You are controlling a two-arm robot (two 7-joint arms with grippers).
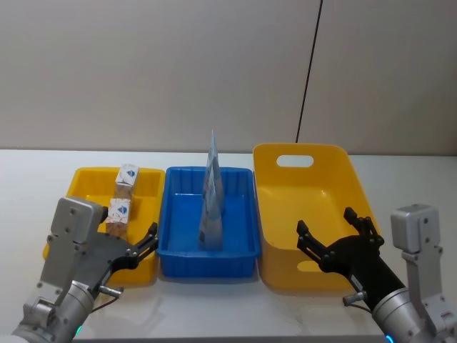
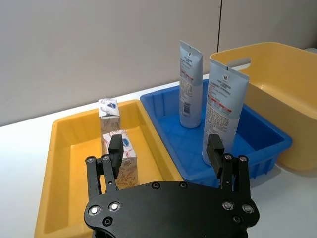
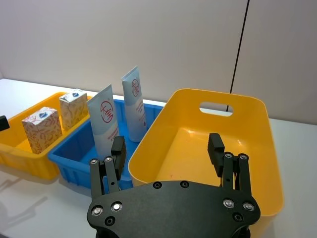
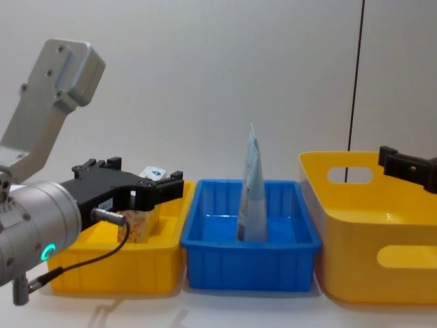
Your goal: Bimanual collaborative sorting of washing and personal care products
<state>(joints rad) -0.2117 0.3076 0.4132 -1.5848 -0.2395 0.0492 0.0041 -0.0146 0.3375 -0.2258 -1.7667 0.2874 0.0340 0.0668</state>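
White tabletop [image 1: 214,307] before a plain grey wall [image 1: 143,71] carries three containers in one row in the head view. They are a shallow yellow plastic tray [image 1: 89,179] at the left, a blue plastic tray [image 1: 246,214] in the middle and a deep yellow plastic tub with a handle slot [image 1: 285,207] at the right. Two small cream cartons with orange-red floral print [image 1: 128,180] stand in the shallow yellow tray, one behind the other. Two slim pale-blue-and-white squeeze tubes stand upright in the blue tray. The left gripper [image 1: 146,241] hangs over the near right corner of the shallow tray, and the right gripper [image 1: 325,227] over the near part of the tub.

In the left wrist view the left gripper's fingers [image 2: 115,148] are spread wide and hold nothing.

In the right wrist view the right gripper's fingers [image 3: 118,148] are also wide apart and empty, above the tub's near rim.

In the chest view the left gripper is in front of the cartons, near their tops. The right gripper comes in at the right edge, above the tub.
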